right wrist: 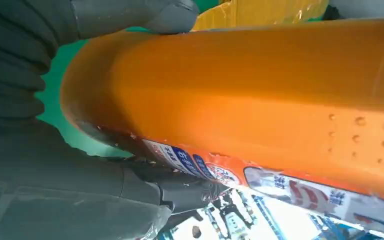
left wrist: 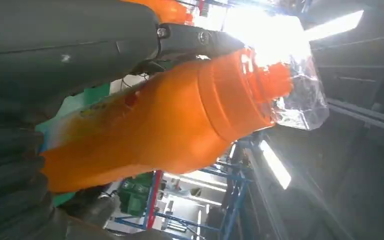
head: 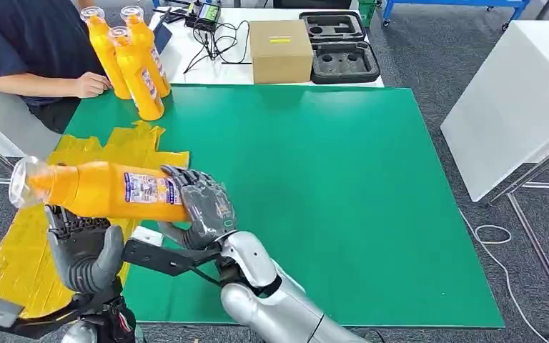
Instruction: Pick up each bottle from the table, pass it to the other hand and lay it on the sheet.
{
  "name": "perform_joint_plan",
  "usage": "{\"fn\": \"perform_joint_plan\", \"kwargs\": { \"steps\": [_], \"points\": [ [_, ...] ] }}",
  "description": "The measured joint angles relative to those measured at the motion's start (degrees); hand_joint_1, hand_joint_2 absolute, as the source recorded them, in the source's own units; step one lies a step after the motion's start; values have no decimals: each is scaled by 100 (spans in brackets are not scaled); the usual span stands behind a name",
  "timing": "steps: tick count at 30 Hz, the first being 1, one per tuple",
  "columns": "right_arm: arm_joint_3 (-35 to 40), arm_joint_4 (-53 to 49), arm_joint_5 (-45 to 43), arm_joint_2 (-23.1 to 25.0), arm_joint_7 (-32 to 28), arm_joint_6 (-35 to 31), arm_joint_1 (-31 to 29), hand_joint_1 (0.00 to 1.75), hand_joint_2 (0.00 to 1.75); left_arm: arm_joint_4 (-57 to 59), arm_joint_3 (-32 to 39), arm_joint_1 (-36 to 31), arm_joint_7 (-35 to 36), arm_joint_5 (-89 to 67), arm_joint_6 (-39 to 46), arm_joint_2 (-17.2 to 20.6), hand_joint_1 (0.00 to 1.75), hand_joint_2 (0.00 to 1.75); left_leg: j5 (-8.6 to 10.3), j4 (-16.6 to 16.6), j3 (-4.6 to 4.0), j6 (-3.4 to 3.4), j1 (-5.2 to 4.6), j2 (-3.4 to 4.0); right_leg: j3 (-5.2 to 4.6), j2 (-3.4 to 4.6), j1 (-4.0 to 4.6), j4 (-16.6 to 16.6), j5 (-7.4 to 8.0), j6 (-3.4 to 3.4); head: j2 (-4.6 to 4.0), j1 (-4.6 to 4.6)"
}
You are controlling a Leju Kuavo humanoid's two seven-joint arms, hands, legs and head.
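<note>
While it lies level over the sheet (head: 21, 264), cap at 9 o'clock:
Bottle (head: 107, 191): held.
Right hand (head: 204, 207): grips base.
Left hand (head: 82, 250): cupped beneath, nearer cap; grip unclear.

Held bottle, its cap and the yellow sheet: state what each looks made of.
Bottle: likely opaque orange plastic, smooth and glossy, with a printed label. Cap: clear plastic, see-through with glints. Sheet: probably thin yellow plastic film, crinkled with ragged edges.

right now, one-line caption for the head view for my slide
Both hands, left and right, hold an orange bottle sideways above the yellow sheet.
</note>
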Motion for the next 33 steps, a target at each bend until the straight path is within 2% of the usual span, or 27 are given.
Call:
{"fn": "perform_joint_plan", "kwargs": {
  "steps": [9, 23, 24, 25, 26, 33],
  "points": [
    [407, -216, 149, -85, 5, 9, 80, 175, 175, -146, 57, 144, 4, -53, 20, -57, 0, 175, 0, 0, 0, 0, 0, 0, -2, 0, 0, 0, 0, 0, 0, -4],
    [984, -1038, 227, -549, 7, 118, 201, 175, 175, -356, 160, 432, -57, -251, 37, -68, 0, 175, -2, 0, 0, -1, 0, 0, -2, 0, 0, -1, 0, 0, 0, 0],
    [1008, -1062, 225, -562, 7, 129, 202, 175, 175, -376, 175, 458, -66, -258, 24, -68, 5, 175, -2, 0, 0, -1, 0, 1, -2, 0, 0, -1, 0, 0, -2, 0],
    [1041, -1079, 214, -577, 7, 142, 201, 175, 175, -394, 188, 480, -77, -267, 2, -70, 162, 175, -2, 0, 0, -1, 0, 1, -2, 0, 0, -1, 0, 0, 0, -2],
    [1062, -1093, 204, -588, 5, 166, 202, 175, 175, -407, 197, 493, -94, -275, -2, -70, 175, 175, -2, 0, 0, -1, 0, 1, -2, 0, 0, -1, 0, 0, 0, -2],
    [1117, -1130, 149, -614, 0, 227, 223, 175, 175, -575, 243, 664, -164, -299, -35, -116, 175, 175, -2, 0, 1, -1, 0, 1, -2, 1, 0, -1, 0, 0, 0, -2]
  ]
}}
